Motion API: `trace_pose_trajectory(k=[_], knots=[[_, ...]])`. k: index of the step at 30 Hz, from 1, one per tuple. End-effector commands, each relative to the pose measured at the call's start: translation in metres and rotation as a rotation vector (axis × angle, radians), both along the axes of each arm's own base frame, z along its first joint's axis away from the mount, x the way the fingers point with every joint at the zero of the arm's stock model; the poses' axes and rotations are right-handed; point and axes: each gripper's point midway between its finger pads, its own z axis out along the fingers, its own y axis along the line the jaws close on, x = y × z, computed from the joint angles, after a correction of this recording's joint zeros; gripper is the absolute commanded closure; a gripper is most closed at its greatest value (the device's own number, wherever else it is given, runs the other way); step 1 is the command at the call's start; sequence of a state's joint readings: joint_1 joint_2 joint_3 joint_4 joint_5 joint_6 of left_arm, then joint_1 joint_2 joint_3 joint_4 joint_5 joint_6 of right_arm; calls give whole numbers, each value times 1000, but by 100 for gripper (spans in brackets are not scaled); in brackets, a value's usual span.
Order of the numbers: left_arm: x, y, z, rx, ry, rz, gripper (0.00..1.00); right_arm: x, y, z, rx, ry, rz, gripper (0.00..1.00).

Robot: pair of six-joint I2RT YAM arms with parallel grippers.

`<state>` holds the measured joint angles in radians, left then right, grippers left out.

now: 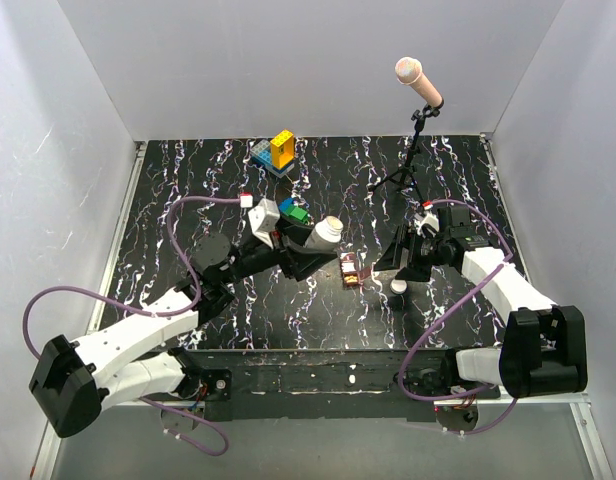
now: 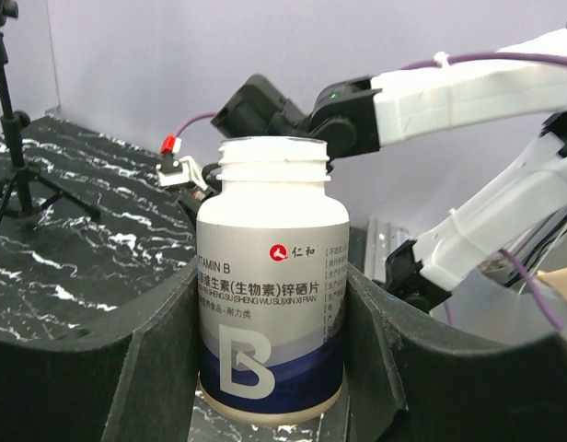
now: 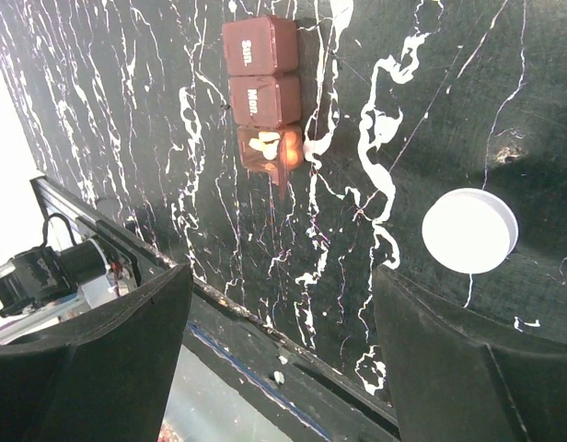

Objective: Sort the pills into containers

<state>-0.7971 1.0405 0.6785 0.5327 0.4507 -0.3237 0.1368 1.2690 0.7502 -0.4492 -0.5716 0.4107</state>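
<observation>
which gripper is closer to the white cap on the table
Right. The right gripper hovers open close over the cap; the left gripper holds the bottle farther off, beyond the pill box.

We see white shells on our left arm (image 1: 138, 335) and right arm (image 1: 498, 285), joined by chunky black joints and tipped with black fingers (image 2: 109, 368). A purple cable (image 1: 58, 291) loops along each arm, ending at a red-and-white plug (image 1: 246, 199).

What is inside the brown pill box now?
In the pill box, the open end compartment holds pale pills. Closed lids marked Sun. and Mon. hide the other two.
</observation>
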Motion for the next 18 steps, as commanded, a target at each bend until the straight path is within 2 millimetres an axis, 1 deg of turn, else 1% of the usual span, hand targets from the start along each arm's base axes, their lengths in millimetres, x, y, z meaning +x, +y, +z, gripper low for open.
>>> trace_pose_trajectory(k=[1, 7, 9, 15, 18], knots=[[-18, 15, 43, -187, -34, -48, 100, 8, -2, 17, -9, -66, 6, 14], [-34, 26, 64, -320, -39, -113, 100, 8, -7, 18, -41, -73, -3, 14], [-38, 28, 67, -351, -34, -132, 100, 8, -8, 18, -53, -73, -7, 14], [-48, 29, 71, -379, -25, -188, 100, 10, -12, 22, -77, -86, -22, 11], [-49, 28, 69, -361, -15, -194, 100, 11, -14, 23, -91, -89, -27, 10]])
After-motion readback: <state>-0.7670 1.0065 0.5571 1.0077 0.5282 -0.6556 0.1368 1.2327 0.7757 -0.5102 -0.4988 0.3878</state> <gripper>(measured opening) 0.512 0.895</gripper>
